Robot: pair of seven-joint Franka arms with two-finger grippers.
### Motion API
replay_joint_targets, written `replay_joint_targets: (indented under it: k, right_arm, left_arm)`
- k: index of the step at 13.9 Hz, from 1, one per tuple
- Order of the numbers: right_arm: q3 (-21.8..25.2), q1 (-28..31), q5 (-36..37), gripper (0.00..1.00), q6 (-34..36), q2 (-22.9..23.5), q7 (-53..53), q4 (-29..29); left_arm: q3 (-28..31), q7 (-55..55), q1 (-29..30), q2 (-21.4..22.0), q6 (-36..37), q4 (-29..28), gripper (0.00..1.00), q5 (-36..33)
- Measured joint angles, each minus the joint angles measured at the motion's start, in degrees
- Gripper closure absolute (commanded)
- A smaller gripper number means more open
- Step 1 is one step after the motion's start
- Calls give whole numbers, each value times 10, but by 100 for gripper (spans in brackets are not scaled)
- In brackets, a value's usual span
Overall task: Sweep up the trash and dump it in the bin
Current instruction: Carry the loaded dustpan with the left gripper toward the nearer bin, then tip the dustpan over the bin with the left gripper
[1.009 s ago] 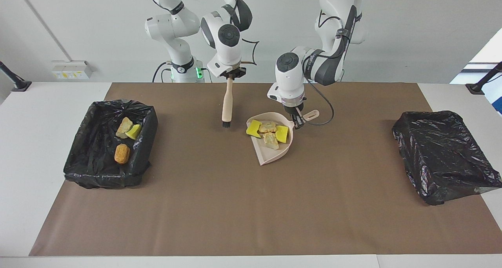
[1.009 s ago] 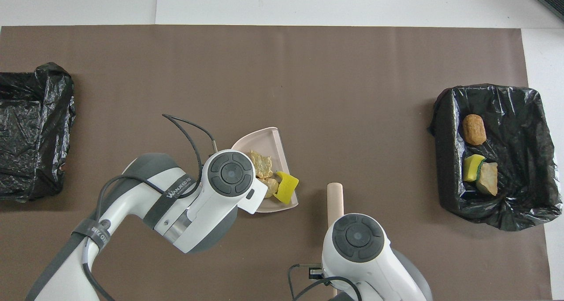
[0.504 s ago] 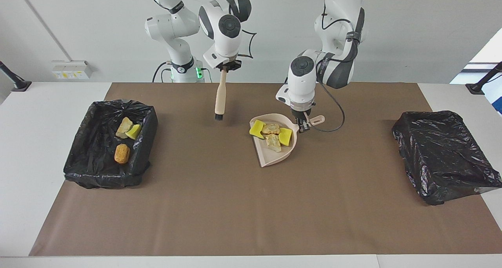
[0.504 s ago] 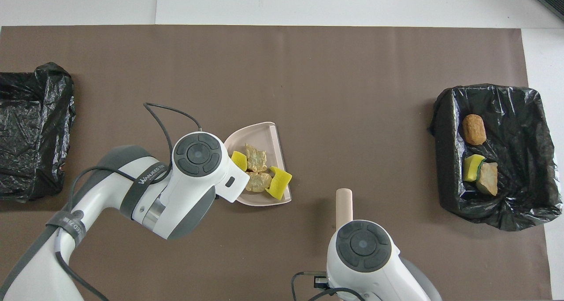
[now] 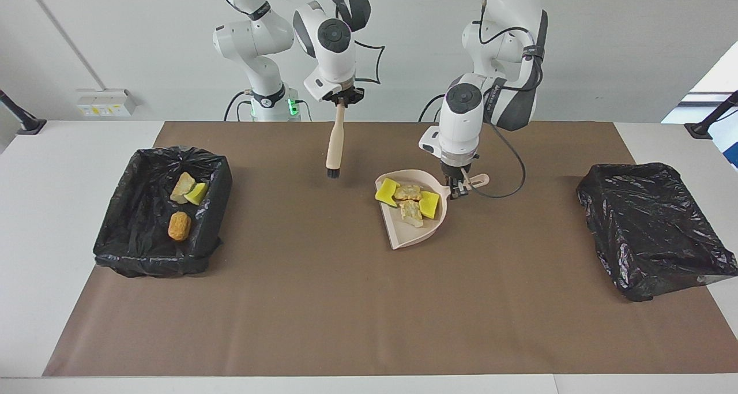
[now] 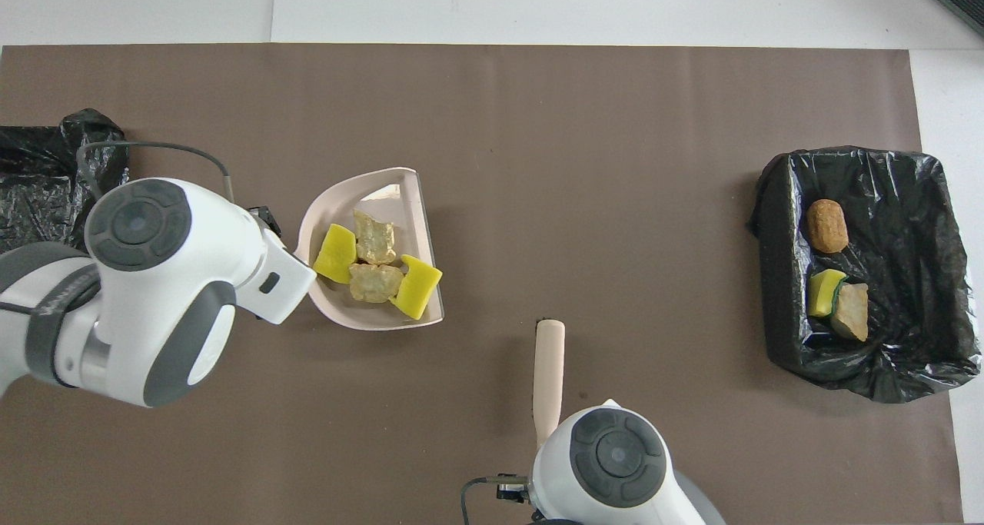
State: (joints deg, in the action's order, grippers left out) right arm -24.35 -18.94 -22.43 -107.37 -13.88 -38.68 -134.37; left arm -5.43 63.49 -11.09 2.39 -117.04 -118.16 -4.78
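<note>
I see lots of bare brown mat around my dustpan. My left gripper pinches its handle. Four yellow and tan trash bits sit inside. My right gripper squeezes the brush above the mat.

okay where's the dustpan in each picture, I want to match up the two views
Facing view: the dustpan sits mid-table, a bit toward the left arm's end, its handle held by the left tool.
Overhead view: the dustpan lies toward the left arm's end, beside that arm's white wrist.
Shared landmark: the four scraps in the pan, two yellow and two tan.
</note>
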Motion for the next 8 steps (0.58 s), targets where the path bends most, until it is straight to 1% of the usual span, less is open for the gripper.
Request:
replay_joint_targets:
  k: [3,5,8]
  right_arm:
    - [-1,-21,0,100,-26,26,-16,-18]
    - [-1,-22,0,100,-36,41,-16,-31]
    - [-1,-44,0,100,-42,58,-16,-39]
  left_arm:
    - [3,77,93,31,46,11,100,1]
    - [8,153,161,33,55,23,100,1]
    - [14,245,269,31,53,41,100,2]
